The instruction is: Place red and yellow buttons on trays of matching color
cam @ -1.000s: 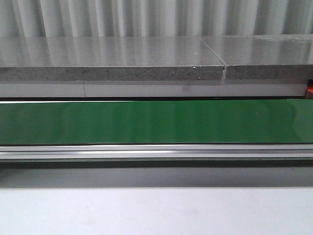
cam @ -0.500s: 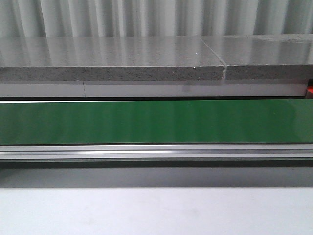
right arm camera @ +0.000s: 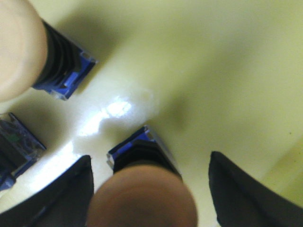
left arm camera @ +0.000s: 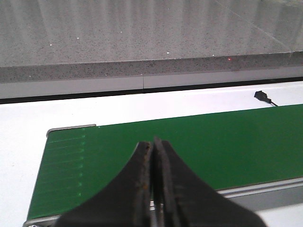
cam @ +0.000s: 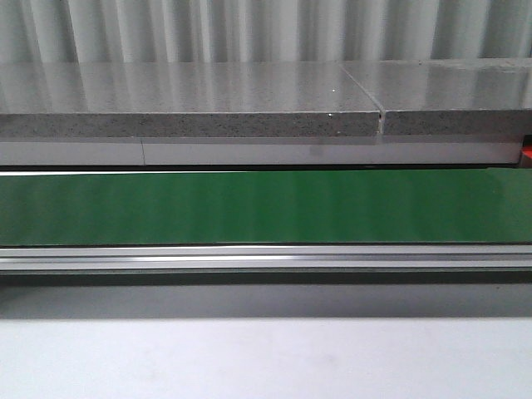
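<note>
In the right wrist view my right gripper [right arm camera: 150,160] is open just above the yellow tray [right arm camera: 227,71]. Its two dark fingers stand on either side of a button [right arm camera: 142,198] with a blurred tan-yellow cap, black collar and blue base, which stands on the tray with a gap on each side. A second button of the same kind [right arm camera: 21,47] stands on the tray further off. My left gripper [left arm camera: 154,144] is shut and empty above the green conveyor belt [left arm camera: 222,142]. No red button or red tray shows. Neither gripper shows in the front view.
A third blue, clear-edged base [right arm camera: 16,142] sits at the tray's edge of view. The green belt [cam: 266,208] runs across the front view with a metal rail [cam: 266,259] in front and a grey stone counter [cam: 191,108] behind. A small black part [left arm camera: 261,96] lies on the white surface beside the belt.
</note>
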Motion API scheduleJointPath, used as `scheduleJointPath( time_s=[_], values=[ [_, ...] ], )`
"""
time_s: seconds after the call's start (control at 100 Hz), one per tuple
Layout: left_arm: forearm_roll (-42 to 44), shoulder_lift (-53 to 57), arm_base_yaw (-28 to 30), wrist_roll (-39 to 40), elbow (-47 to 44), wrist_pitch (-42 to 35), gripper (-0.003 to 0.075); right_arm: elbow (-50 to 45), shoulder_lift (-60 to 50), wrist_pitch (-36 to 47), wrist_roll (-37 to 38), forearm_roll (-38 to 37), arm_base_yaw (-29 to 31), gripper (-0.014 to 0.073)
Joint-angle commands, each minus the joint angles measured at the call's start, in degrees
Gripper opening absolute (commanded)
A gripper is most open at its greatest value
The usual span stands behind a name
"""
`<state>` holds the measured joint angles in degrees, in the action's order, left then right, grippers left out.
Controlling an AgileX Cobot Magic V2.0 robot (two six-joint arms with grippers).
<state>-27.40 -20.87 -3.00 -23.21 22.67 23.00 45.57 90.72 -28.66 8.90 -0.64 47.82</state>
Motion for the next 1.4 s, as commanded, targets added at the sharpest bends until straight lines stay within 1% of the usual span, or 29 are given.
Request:
scheduleJointPath(
  time_s=[0.0, 0.53, 0.72, 0.81, 0.95, 1.19, 1.39],
  values=[
    [-1.2, -0.2, -0.6, 0.1, 1.6, -4.1, -0.0020, 1.9, -2.7, 0.2, 0.0, -0.7, 0.4, 0.0521],
    [-1.2, -0.2, -0.6, 0.1, 1.6, -4.1, -0.0020, 2.2, -12.4, -1.7, 0.0, -0.7, 0.2, 0.0521],
    [-1.2, -0.2, -0.6, 0.1, 1.6, -4.1, -0.0020, 2.2, -17.5, -1.0, 0.0, -0.6, -3.2, 0.0521],
    [-1.2, -0.2, -0.6, 0.1, 1.6, -4.1, -0.0020, 2.2, -20.0, -0.2, 0.0, -0.6, -7.0, 0.0521],
    [-1.2, -0.2, -0.6, 0.1, 1.6, -4.1, -0.0020, 2.2, -23.1, 0.6, -0.1, -0.6, -15.3, 0.0521],
    [-1.2, -0.2, -0.6, 0.1, 1.6, -4.1, -0.0020, 2.2, -28.0, 2.7, -4.0, -0.7, -30.5, 0.0521],
    [-1.2, -0.2, -0.6, 0.1, 1.6, -4.1, -0.0020, 2.1, -32.8, 3.8, -7.3, -0.7, -39.6, 0.0521]
  ],
)
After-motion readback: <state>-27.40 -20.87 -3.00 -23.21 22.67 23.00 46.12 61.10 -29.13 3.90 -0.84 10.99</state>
